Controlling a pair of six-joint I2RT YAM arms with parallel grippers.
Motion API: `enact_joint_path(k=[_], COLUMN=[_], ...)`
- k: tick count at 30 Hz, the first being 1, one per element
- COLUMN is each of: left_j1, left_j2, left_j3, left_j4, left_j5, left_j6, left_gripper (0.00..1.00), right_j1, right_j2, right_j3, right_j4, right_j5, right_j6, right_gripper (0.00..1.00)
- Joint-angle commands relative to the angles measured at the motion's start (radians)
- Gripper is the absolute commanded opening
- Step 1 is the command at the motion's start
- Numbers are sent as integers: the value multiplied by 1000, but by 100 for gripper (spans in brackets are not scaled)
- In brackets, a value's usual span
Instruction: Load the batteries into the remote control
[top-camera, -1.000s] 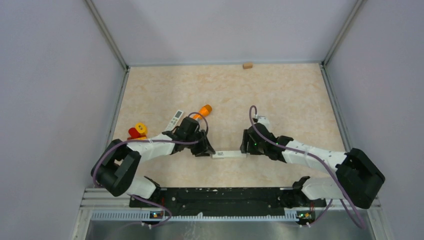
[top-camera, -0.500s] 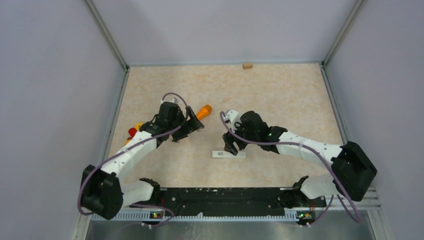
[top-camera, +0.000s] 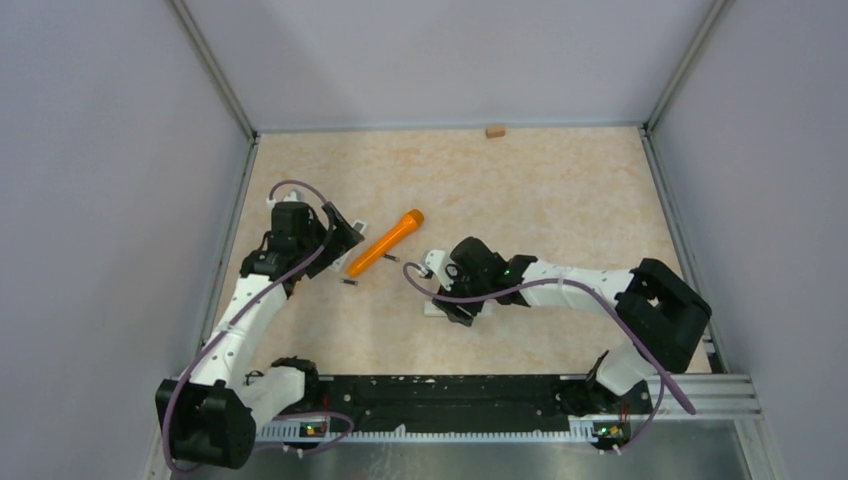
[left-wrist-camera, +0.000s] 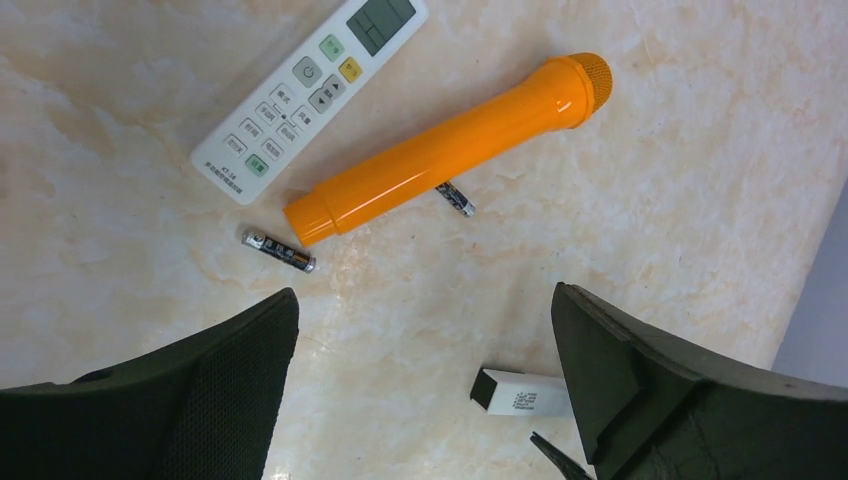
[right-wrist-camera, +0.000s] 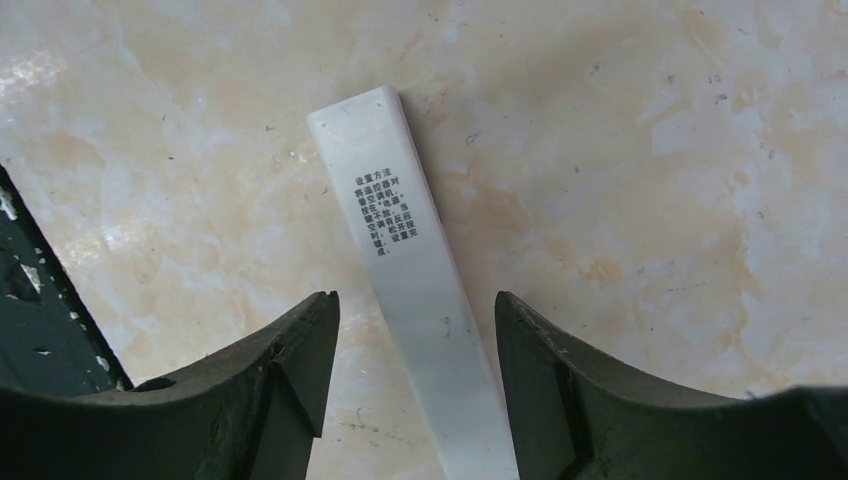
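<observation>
Batteries (left-wrist-camera: 279, 250), 2 in view, are lying flat on the marbled table (top-camera: 560, 200), both ahead of the left claw (left-wrist-camera: 422, 300) and neither between its fingers. 1 is resting just beside the plain end of the orange tube (left-wrist-camera: 450, 150), nearest the claw's left finger. The 2nd battery (left-wrist-camera: 455, 198) is lying against the tube's side at about mid-length, partly tucked under it. The remote control (left-wrist-camera: 310, 90), buttons up, is lying beyond the tube, near its plain end and apart from both batteries. The left claw is hanging above the table released, fingers spread wide, gripping nothing. The right claw (right-wrist-camera: 415, 300), well apart from the batteries, is also spread, its fingers straddling a white slab (right-wrist-camera: 400, 250) printed with small text, with a gap showing on each side. A small wooden block (top-camera: 494, 130) is sitting at the far wall.
</observation>
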Motion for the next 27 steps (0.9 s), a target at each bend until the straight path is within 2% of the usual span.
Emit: enact_joint_path(k=[1,9,12,14,19,24,27], left_j1=[22,50,60,64,66,65,65], left_j2=[-1,7,21,36,105,217,307], left_j3=[37,46,58,67,67,125,187], left_j4=[-7,-13,-20,-20,-13,19,18], left_j5=[27,52,52,44,8,-50,-72], left_j6=[33,57,69,81,103,127,141], left_gripper=[99,99,99,99,99,99,96], right_j1=[11,17,18,17,-38,-229,-337], right_j2=[28,41,41,42,28,-88,-149], right_j3=[50,50,58,67,75,-7,-52], right_j4=[19,10,19,29,37,71,87], right_j5=[28,59,112,202,439,557,565], right_j6=[-40,-60,-45,7,158,365,412], right_gripper=[59,48,28,20,18,18,19])
